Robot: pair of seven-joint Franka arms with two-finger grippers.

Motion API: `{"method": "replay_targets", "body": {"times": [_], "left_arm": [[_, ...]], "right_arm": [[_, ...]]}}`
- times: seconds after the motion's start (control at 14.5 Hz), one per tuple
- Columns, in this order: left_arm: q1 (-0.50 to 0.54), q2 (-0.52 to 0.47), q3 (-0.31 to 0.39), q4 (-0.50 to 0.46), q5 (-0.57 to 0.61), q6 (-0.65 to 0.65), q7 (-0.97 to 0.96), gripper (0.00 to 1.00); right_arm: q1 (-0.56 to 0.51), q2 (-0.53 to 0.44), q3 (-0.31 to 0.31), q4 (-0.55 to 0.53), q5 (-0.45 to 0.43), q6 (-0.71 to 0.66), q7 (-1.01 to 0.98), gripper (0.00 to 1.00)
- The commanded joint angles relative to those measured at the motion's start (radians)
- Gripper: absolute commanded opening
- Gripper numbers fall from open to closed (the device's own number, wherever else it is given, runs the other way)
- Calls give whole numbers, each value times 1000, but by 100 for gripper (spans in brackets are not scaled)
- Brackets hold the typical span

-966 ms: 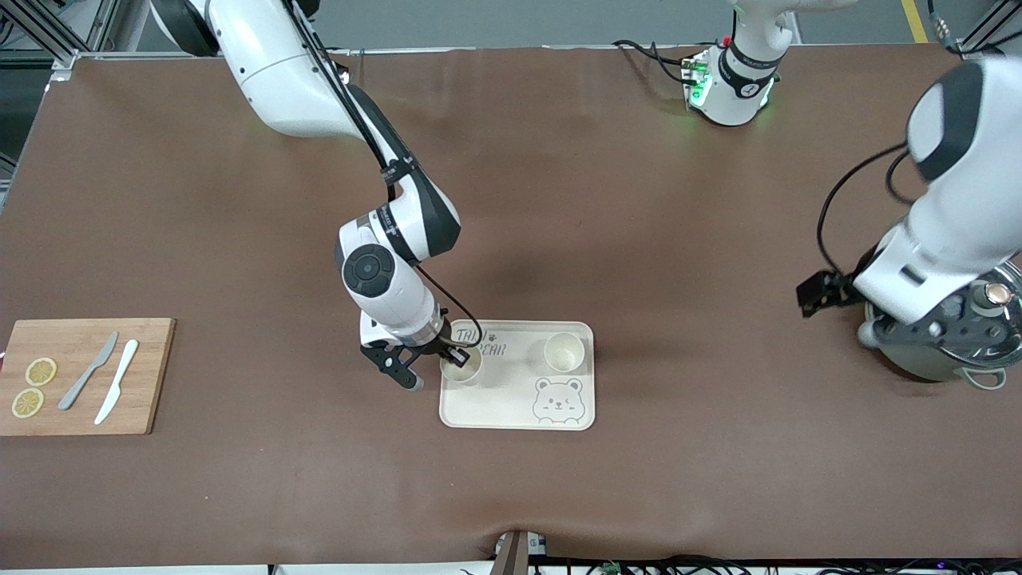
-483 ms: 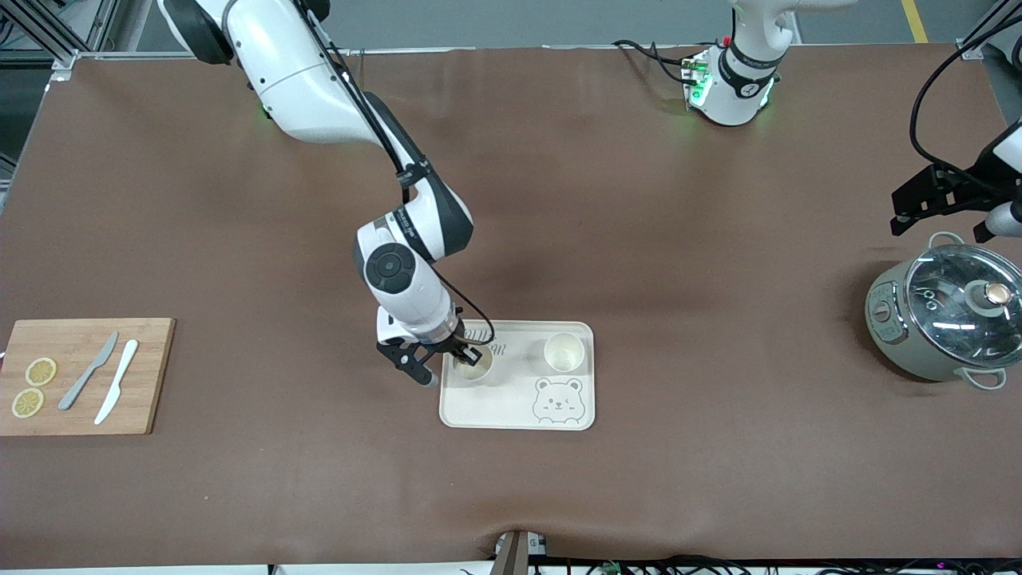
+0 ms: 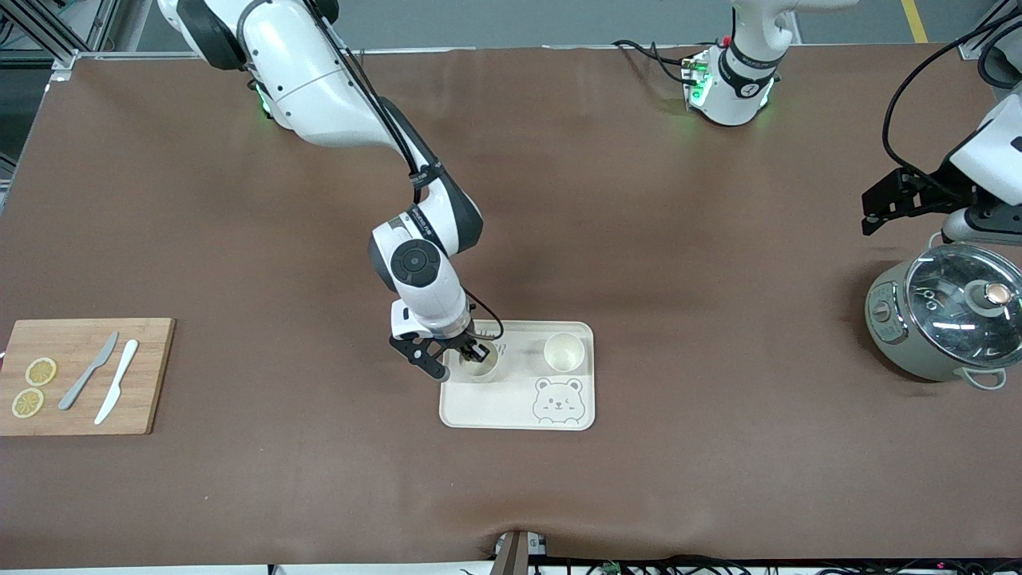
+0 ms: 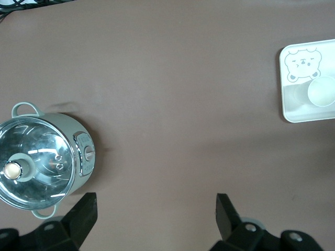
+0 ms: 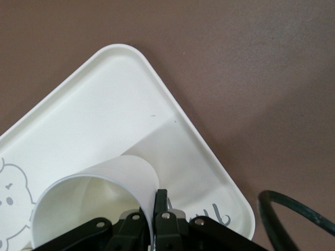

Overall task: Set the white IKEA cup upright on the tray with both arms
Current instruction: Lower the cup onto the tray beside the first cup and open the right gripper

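The flat cream rectangular tray [image 3: 517, 375] with rounded corners and a grey bear face lies on the brown desk [image 3: 511, 495] toward the front camera, and two white cups stand upright on it. The cup toward the right arm's end [image 3: 481, 365] is held at its rim by the right gripper [image 3: 463, 358], whose jaws are closed on the cup wall, one finger inside and one outside as the right wrist view shows [image 5: 155, 219]. Over the last second this cup has been lowered onto the tray, and it appears to rest there, so the placing looks nearly done; release remains. The second white cup [image 3: 564, 350] stands free, toward the left arm's end of the tray. The left gripper [image 3: 894, 204] has risen further from the grey lidded cooking pot [image 3: 946, 311]; its jaws are wide apart and hold nothing. At the right arm's end lies a wooden cutting board [image 3: 80, 375] with two knives and two lemon slices. Farther off, aluminium framing and grey floor border the desk.
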Motion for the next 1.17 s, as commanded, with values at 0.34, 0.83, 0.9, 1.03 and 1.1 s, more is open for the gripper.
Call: {"method": "replay_targets", "body": {"times": [0.34,0.83,0.9,1.03,1.1], "left_arm": [[0,-29,5,-63,-91,-11,-8,100],[0,-24,9,-61,-91,-9,-11,100],[-1,-22,9,-60,-90,-8,-14,100],[-1,-22,9,-56,-82,-8,-17,100],[-1,-22,9,-56,-82,-8,-17,100]], "right_arm": [[9,15,-14,29,-19,-1,22,100],[-3,-26,-12,31,-114,-61,7,100],[-3,-48,-12,32,-114,-105,-4,100],[-8,-106,-12,31,-108,-190,-45,100],[-14,-141,-10,28,-105,-237,-56,100]]}}
